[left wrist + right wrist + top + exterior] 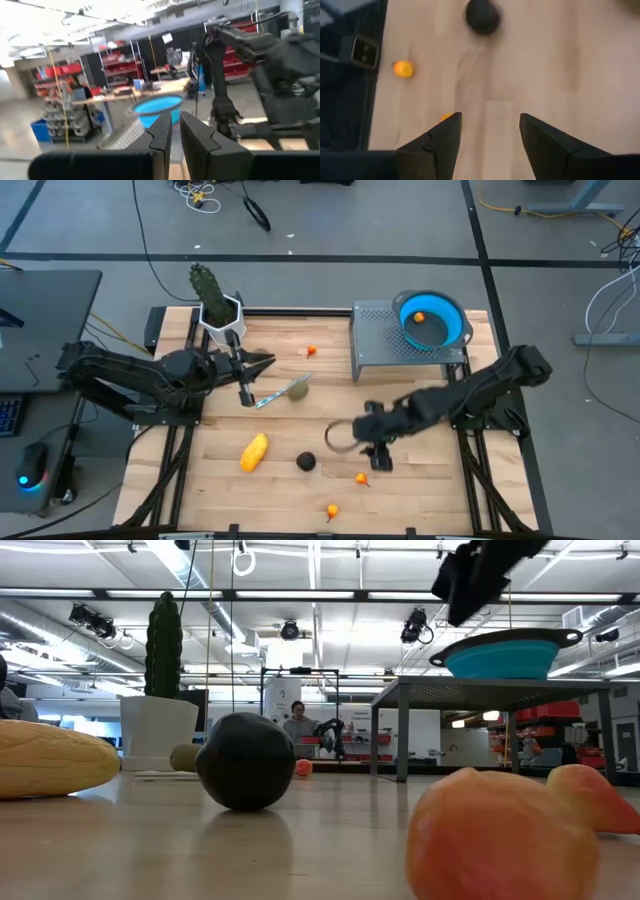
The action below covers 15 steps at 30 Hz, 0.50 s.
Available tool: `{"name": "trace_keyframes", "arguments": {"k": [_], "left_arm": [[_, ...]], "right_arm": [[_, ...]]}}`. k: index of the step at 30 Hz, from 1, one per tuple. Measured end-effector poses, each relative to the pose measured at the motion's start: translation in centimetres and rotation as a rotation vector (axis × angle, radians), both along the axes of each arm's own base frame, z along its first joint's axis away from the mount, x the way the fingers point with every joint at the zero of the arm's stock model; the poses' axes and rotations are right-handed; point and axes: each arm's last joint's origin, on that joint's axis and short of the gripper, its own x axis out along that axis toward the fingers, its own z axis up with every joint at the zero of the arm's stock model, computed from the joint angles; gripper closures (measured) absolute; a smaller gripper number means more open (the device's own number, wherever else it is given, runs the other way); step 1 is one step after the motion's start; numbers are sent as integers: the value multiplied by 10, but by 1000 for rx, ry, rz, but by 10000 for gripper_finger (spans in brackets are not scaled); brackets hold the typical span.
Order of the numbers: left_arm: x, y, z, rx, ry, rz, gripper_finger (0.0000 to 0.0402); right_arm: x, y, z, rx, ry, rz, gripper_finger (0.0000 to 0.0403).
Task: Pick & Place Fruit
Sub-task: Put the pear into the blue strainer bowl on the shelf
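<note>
The yellow oblong fruit (254, 451) (50, 760) and the dark round fruit (306, 462) (245, 760) (482, 17) lie on the near part of the wooden table. One olive-green oval (298, 389) rests beside the knife. Tiny orange pieces lie at the near side (361, 478) (331, 511) (403, 68), one farther back (312, 351), and one inside the blue bowl (419, 317). My right gripper (378, 460) (487, 140) hangs open above bare wood, close to an orange piece (446, 117) and touching nothing. My left gripper (265, 363) (175, 135) is shut, empty, raised near the cactus.
The blue bowl (432, 320) (510, 655) sits on a grey perforated stand (380, 345) at the far right. A green cactus in a white pot (215, 305) (165, 650) stands far left. The silver-bladed knife (272, 395) lies mid-table. A person shows in the room beyond.
</note>
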Motion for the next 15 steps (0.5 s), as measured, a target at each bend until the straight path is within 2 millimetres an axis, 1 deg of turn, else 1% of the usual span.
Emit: {"name": "trace_keyframes", "arguments": {"k": [4,8,11,15], "left_arm": [[9,-3,-7,-35,25,-55,356],[16,-5,-11,-14,40,-76,356],[18,-5,-10,1,29,-70,356],[18,-4,-9,37,30,-50,356]], "right_arm": [[5,28,-24,9,52,18,192],[12,46,-43,3,48,74,192],[14,49,-51,-7,69,136,192],[17,46,-58,-33,84,165,191]]}}
